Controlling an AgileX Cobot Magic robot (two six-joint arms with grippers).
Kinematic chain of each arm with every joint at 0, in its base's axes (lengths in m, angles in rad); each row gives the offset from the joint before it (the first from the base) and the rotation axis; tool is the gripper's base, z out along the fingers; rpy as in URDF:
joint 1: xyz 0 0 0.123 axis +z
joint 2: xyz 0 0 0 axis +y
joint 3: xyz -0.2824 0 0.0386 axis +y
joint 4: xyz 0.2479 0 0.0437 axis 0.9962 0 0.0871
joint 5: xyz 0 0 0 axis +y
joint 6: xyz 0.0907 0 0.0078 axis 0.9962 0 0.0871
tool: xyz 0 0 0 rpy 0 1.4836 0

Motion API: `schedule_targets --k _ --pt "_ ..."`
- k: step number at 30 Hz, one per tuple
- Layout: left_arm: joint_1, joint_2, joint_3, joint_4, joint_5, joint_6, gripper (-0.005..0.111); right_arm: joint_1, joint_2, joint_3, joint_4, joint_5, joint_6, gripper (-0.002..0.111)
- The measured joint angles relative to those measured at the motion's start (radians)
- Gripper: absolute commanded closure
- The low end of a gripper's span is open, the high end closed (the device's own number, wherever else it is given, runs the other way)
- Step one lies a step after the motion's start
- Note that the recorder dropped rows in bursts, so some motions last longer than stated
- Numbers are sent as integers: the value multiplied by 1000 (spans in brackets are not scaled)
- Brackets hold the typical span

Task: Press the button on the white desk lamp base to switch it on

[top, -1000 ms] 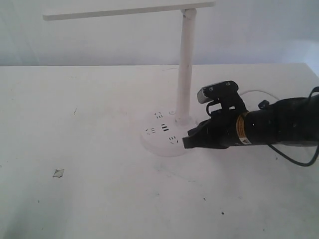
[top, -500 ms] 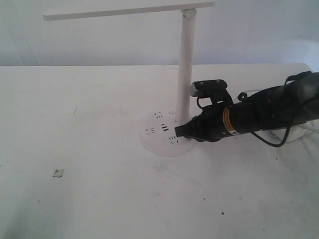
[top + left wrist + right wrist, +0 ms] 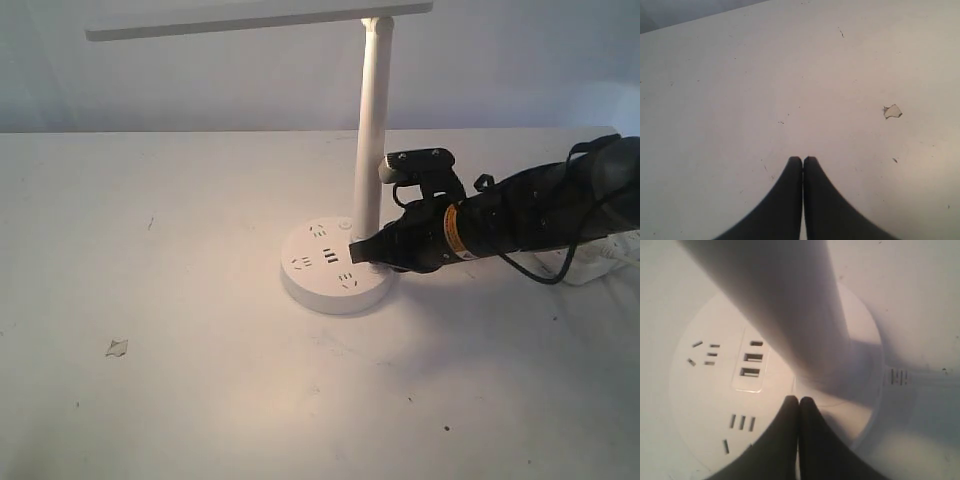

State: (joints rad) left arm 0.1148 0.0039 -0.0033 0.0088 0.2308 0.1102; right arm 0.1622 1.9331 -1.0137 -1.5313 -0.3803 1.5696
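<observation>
The white desk lamp stands mid-table, its flat bar head near the top edge of the exterior view, and warm light falls on the table around it. Its round lamp base shows socket holes and USB slots. My right gripper is shut, tips down on the base top beside the foot of the pole. Any button under the tips is hidden. My left gripper is shut with nothing in it, over bare table, and is out of the exterior view.
A white power strip with a cable lies at the right edge behind the right arm. A small scrap lies on the white table at the left.
The right gripper moved left and onto the base beside the pole. The lamp's light has come on, brightening the base and the table.
</observation>
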Motion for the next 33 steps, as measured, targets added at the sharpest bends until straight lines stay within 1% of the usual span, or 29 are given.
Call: schedule_targets --k 5,6,11,18,20,26,29,33 --pt "0 0 0 0 0 0 107 0 0 0 -1 -86 -16 108" --pt "0 0 0 0 0 0 107 0 -4 0 -1 -138 -26 108" --pt "0 0 0 0 0 0 107 0 -85 54 -3 -287 -36 108" --pt "0 0 0 0 0 0 107 0 -270 210 -5 -730 -61 108" --pt "0 0 0 0 0 0 107 0 -310 258 -24 -809 -58 108" --pt "0 0 0 0 0 0 107 0 -453 392 -135 -827 -7 108" --pt "0 0 0 0 0 0 107 0 -528 457 -136 -827 0 108" --pt "0 0 0 0 0 0 107 0 -670 539 -81 -814 0 108"
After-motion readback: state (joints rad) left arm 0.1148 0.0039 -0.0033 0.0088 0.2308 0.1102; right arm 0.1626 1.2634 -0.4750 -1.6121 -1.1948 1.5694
